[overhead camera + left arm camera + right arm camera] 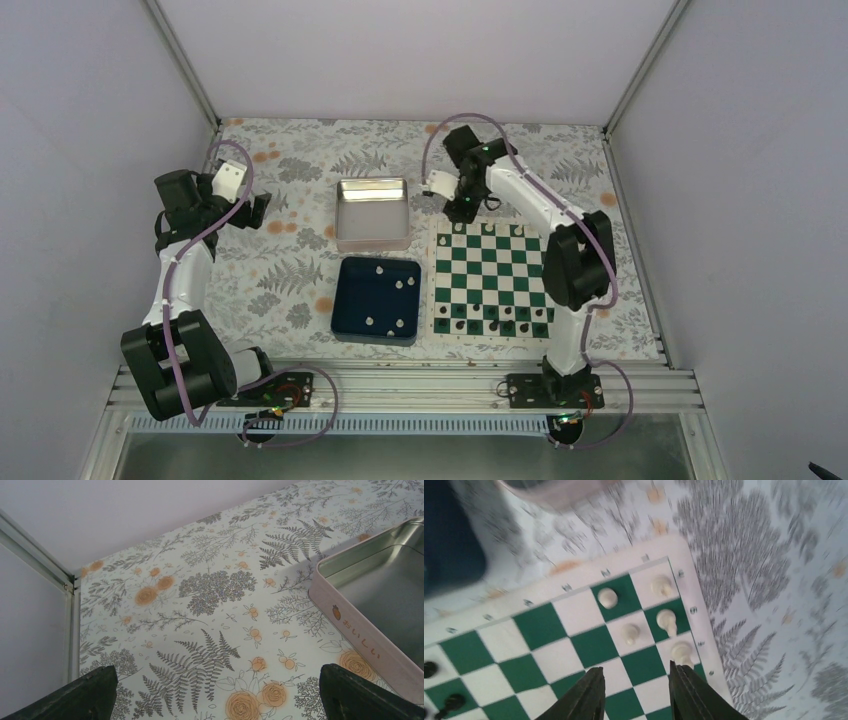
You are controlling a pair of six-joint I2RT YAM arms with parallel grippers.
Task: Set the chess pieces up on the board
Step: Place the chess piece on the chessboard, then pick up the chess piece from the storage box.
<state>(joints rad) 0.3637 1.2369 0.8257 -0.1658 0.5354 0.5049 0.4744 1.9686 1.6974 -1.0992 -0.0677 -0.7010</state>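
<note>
Five white pieces [666, 621] stand at the board's [469, 652] corner, right jaws parted and empty above them, seemingly a release; left jaws gape well off the board. Next, fetch another from the tray [343, 300] beside it.

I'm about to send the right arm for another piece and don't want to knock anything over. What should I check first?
1. Right gripper empty: ok, jaws apart, nothing between them.
2. White chess pieces at the board corner each on their own square: ok.
3. Those pieces upright: ok, all standing.
4. More chess pieces waiting in the blue tray: ok, several there.
5. Left gripper out of the way: ok, open, away from the board, near the tin.
</note>
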